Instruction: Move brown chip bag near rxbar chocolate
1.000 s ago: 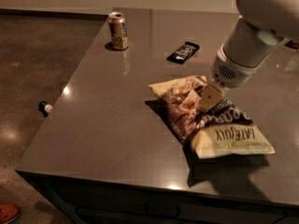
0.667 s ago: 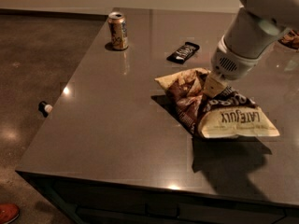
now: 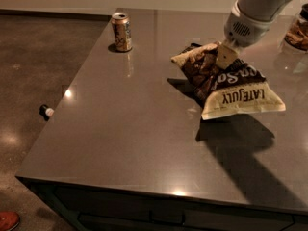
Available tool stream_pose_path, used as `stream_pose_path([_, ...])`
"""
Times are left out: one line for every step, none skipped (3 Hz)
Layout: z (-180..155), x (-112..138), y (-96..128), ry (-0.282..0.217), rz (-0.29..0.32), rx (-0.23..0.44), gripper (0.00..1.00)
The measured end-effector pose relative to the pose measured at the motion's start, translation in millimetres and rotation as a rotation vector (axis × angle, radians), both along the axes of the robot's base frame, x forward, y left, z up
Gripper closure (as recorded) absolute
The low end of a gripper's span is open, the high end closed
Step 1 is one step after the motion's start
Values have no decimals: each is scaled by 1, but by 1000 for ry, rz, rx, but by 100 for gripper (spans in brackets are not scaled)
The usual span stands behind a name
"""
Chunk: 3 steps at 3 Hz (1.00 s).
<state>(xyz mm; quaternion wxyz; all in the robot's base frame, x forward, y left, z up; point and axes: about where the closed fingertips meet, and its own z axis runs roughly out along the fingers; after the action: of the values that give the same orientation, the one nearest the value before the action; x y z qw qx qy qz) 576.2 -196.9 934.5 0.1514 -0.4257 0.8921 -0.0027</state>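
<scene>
Gripping the brown chip bag (image 3: 231,88) near its far end, the gripper (image 3: 225,57) hangs over the far right part of the table (image 3: 120,129), fingers clenched on the wrapper. The bag tilts above the tabletop, with its shadow just nearer. A can (image 3: 121,31) stands upright at far left.

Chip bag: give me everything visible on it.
The chip bag is a crinkly, glossy dark-brown bag with cream ends, white script and "LATE JULY" lettering on the near end, and chip pictures on the far end. The gripper clamps it near the middle from above. It hangs tilted over the table, casting a shadow below; whether the far end touches the table is unclear.
</scene>
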Motion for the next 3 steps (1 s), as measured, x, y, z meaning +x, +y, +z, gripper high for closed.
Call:
stream_pose_path([23, 40, -18, -47, 0, 0, 98])
stream_pose_path([32, 59, -29, -77, -20, -5, 77])
stream_pose_path([39, 72, -44, -110, -55, -12, 53])
